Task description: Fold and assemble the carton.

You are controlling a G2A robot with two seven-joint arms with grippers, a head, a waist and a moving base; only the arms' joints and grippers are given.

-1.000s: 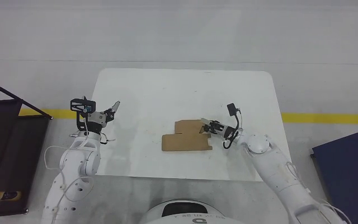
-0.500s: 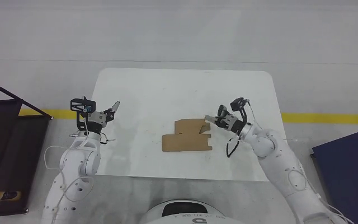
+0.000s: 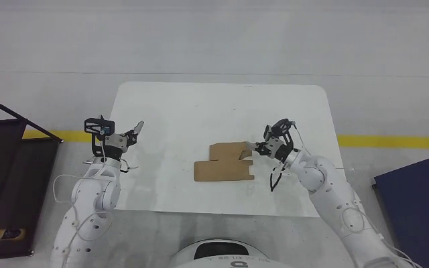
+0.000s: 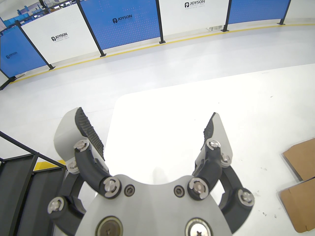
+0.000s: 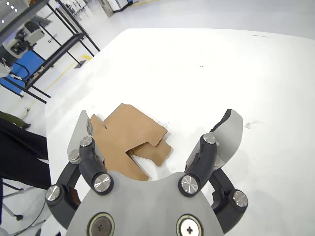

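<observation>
Plainly, in the top view the carton [image 3: 224, 163] is seen lying flat on the white table [image 3: 201, 114], a little toward the robot's right and nearer the front edge, not yet folded. The right gripper [image 3: 260, 139] is held just beside the carton's right-hand end, while the left gripper [image 3: 136, 128] is kept well apart from it, near the table's left edge. In the left wrist view the left gripper [image 4: 146, 114] is shown with its fingers spread wide and nothing between them, above bare table [image 4: 172, 114]; two corners of the carton [image 4: 300, 158] are caught at the side. In the right wrist view the right gripper [image 5: 157, 114] is likewise spread wide and empty, with the carton [image 5: 128, 128] just beyond its fingers and one flap overlapping another. The cardboard is judged to be light, thin and fairly stiff, likely to bend only along its creases and to slide easily on the smooth table [image 5: 196, 62]. A grip is probably best taken at the overlapping flap edge nearest the right gripper.
</observation>
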